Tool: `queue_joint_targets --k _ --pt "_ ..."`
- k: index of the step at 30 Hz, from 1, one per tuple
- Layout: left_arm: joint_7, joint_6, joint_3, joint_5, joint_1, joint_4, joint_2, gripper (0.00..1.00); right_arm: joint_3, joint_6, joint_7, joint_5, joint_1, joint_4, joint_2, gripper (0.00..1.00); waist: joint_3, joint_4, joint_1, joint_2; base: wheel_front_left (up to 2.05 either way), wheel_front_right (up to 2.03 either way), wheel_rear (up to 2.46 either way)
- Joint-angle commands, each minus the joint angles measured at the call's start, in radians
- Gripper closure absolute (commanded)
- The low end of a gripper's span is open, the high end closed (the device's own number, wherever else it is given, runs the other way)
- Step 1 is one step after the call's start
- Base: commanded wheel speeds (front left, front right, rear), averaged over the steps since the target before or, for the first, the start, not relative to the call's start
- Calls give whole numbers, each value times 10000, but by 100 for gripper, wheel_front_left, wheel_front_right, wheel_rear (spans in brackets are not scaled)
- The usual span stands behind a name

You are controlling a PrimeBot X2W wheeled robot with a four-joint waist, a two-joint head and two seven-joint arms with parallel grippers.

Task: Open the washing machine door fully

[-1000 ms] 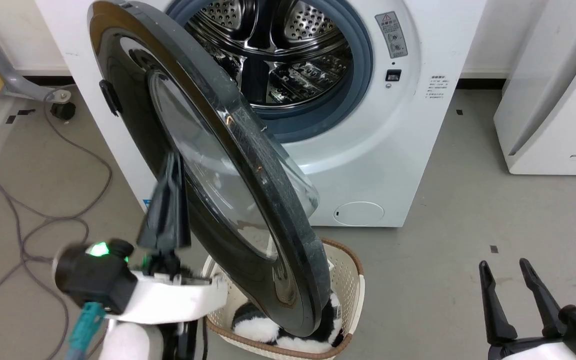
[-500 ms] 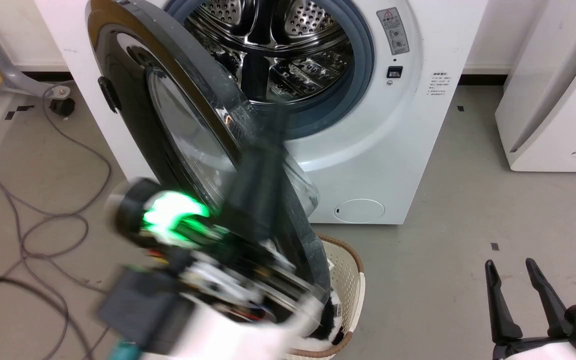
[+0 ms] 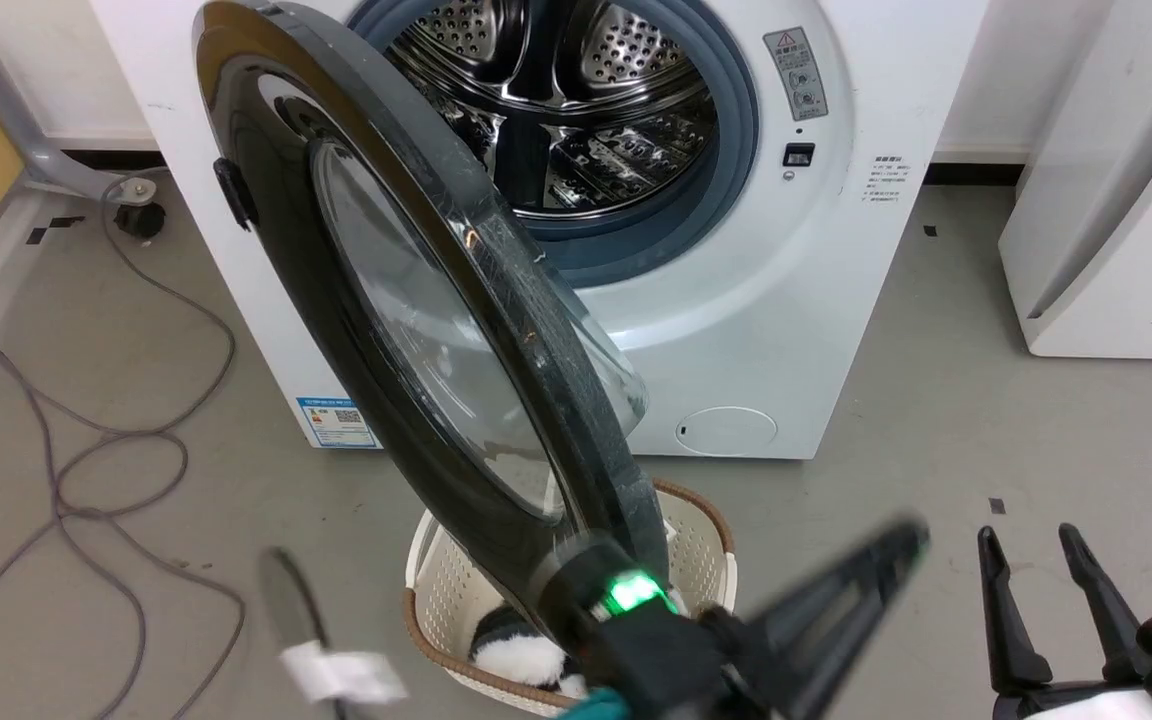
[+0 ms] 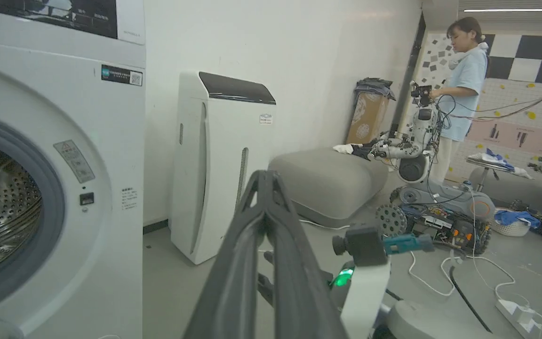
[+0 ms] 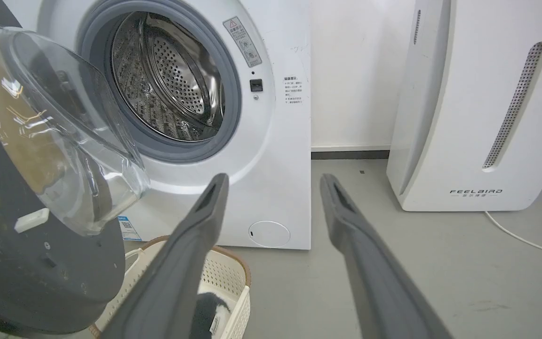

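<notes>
Black door [image 3: 406,330], half open, stands at 9 o'clock of your washer [image 3: 786,300]; left gripper [image 3: 904,542], blurred, at 5 o'clock, right gripper [image 3: 1026,540] spread. Left wrist: your fingers [image 4: 243,263] pressed together, empty. Right wrist: fingers parted, door at 9 o'clock.

One washing machine [image 3: 786,330], one door [image 3: 271,250], two baskets [image 3: 436,590], one person [image 4: 464,80]; two claws: left claw [image 4: 266,180], right claw [image 3: 1027,535].

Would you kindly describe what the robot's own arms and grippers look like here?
The left gripper and the right gripper each have two long, tapering dark grey fingers. Behind the left one sit a black wrist block, a green light and a teal cable; the right forearm is white.
</notes>
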Motion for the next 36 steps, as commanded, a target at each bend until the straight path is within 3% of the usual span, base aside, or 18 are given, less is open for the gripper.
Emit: queue_joint_targets --k 1,9,18,27,36 --pt "239 -56 -178 -111 216 222 94 100 0 6 40 15 139 -37 45 0 5 5 -1 0 0 0 0" --pt "628 98 -551 -103 301 2508 129 100 72 6 75 17 71 -26 45 0 50 -63 -1 0 0 0 0" --pt "-284 935 -182 -191 -754 4876 0 100 51 6 106 60 61 32 45 0 70 -161 -1 0 0 0 0" --pt "-1224 1753 -334 -1130 -1535 5906 -14 100 75 6 96 122 39 113 45 0 54 -204 -1 0 0 0 0" --pt "-1491 2267 -332 -1534 -1623 6509 -15 100 51 6 61 217 43 203 45 0 -11 -117 -1 0 0 0 0"
